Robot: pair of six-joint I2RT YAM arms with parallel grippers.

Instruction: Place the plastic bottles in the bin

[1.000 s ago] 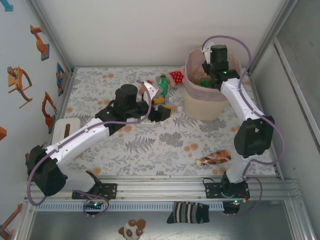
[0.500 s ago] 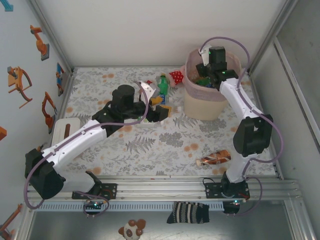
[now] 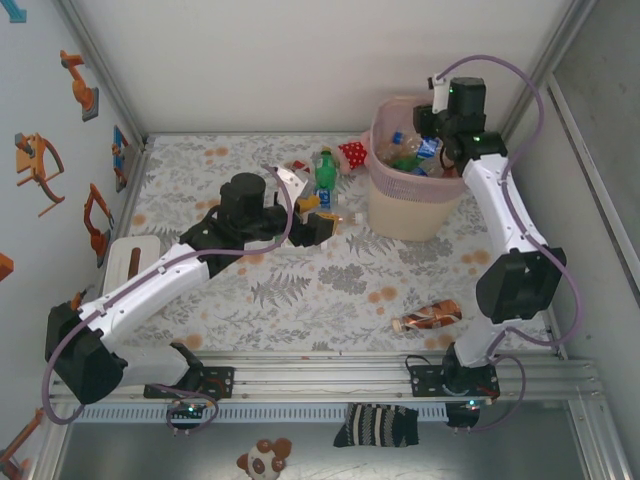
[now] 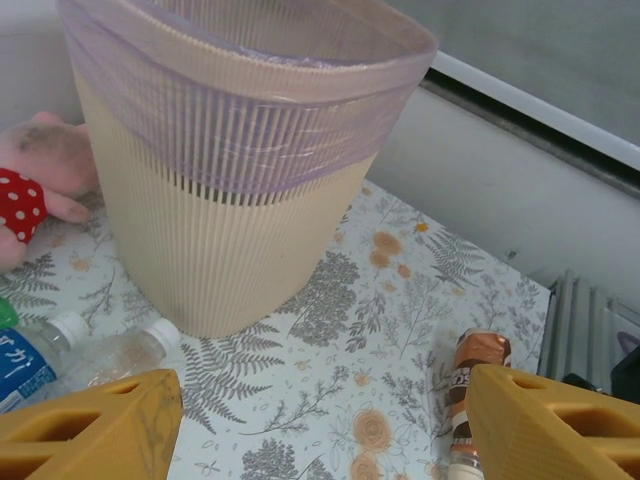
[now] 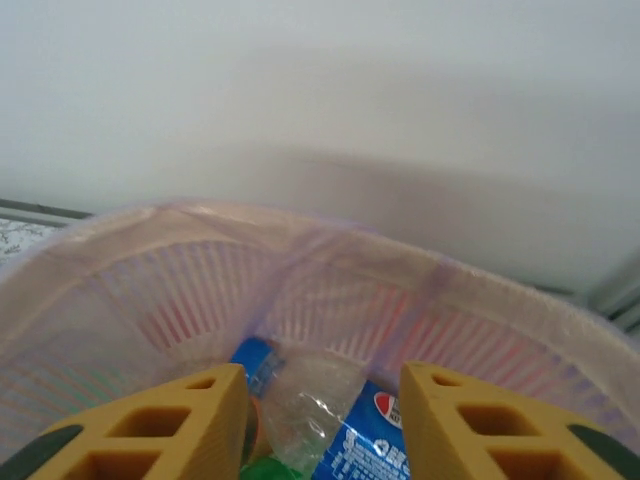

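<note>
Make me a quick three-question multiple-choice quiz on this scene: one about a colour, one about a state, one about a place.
1. What colour is the mesh top of the bin?
A green
B pink
C black

2. How is the left gripper?
A shut on a bottle
B shut on nothing
C open, with nothing between its fingers

3. Where is the brown bottle?
A lying on the table, near its front edge
B in the bin
C in the left gripper

Answers:
1 B: the top view shows a pink mesh band above a beige body.
2 C: the left wrist view shows its fingers wide apart over the patterned table.
3 A: the top view shows it lying on its side on the table, apart from the bin.
</note>
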